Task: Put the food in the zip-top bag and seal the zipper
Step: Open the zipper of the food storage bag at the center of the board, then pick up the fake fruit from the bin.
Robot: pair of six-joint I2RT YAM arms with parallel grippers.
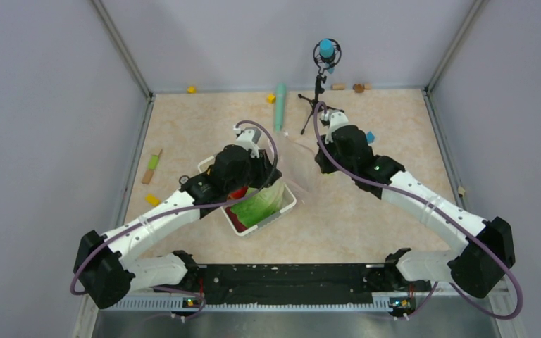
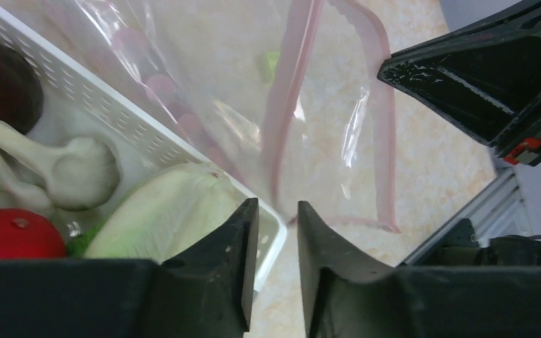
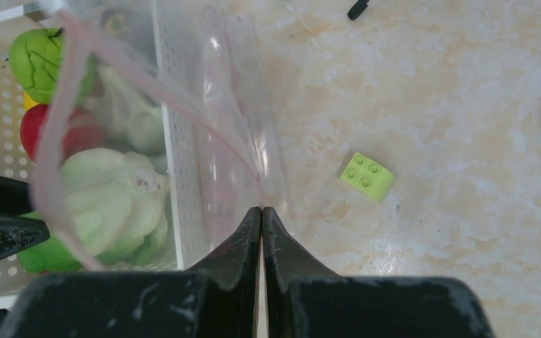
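Observation:
The clear zip-top bag [image 1: 297,165] hangs between my two grippers, beside the white basket [image 1: 289,201]. Its pink zipper [image 2: 285,105] loops open at the mouth. My right gripper [image 3: 261,210] is shut on the bag's edge, where the zipper [image 3: 183,113] ends. My left gripper [image 2: 277,211] stands open by a narrow gap over the basket's corner [image 2: 271,232], with nothing between its fingers. The food lies in the basket: cabbage [image 2: 169,211], a whitish piece [image 2: 77,169], a maroon root [image 2: 0,84], a red apple [image 2: 14,236] and a green bell pepper.
A green block [image 3: 368,174] lies on the table right of the bag. A teal cylinder [image 1: 280,105] and a small tripod with a blue-topped device [image 1: 318,91] stand at the back. Small blocks [image 1: 153,199] lie on the left. Walls enclose the table.

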